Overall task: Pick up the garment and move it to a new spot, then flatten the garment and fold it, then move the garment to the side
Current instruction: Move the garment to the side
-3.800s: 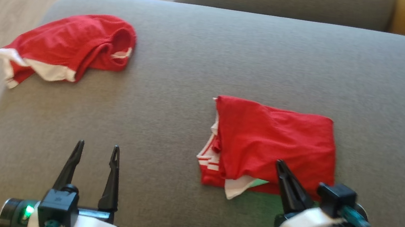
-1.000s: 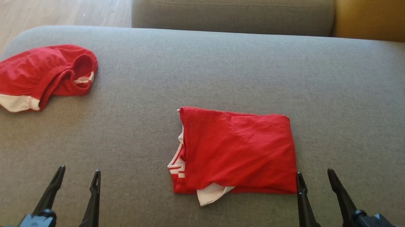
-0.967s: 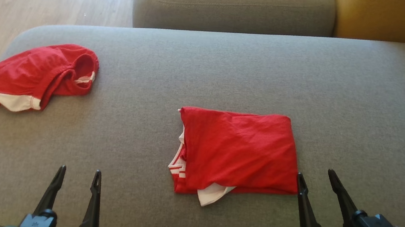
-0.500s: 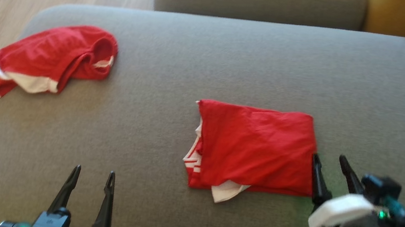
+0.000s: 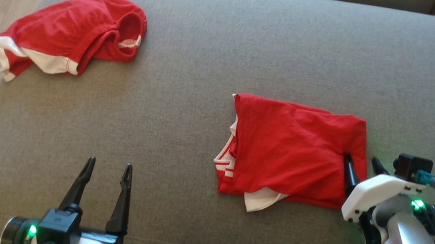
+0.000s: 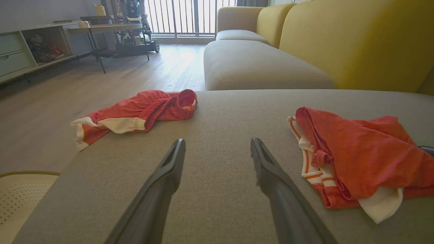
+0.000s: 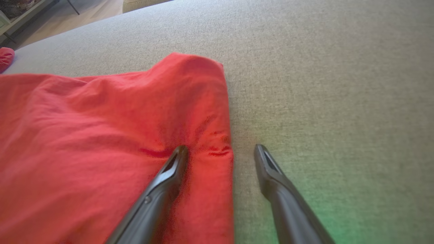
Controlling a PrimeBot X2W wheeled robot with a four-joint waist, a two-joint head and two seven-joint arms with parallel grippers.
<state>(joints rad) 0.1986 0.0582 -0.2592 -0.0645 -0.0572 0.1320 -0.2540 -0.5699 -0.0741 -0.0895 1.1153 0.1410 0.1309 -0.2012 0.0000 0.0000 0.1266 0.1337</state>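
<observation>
The folded red cloth garment [image 5: 295,152] lies right of centre on the grey fabric sofa seat [image 5: 211,51], long axis running sideways. The right tool [image 5: 360,158], jaws spread, straddles its right edge; the left tool [image 5: 110,164], equally spread, hangs well apart.

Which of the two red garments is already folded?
The folded garment in the middle of the cushion: a flat, squared stack. The crumpled garment at the far-left corner lies bunched, waistband gaping.
</observation>
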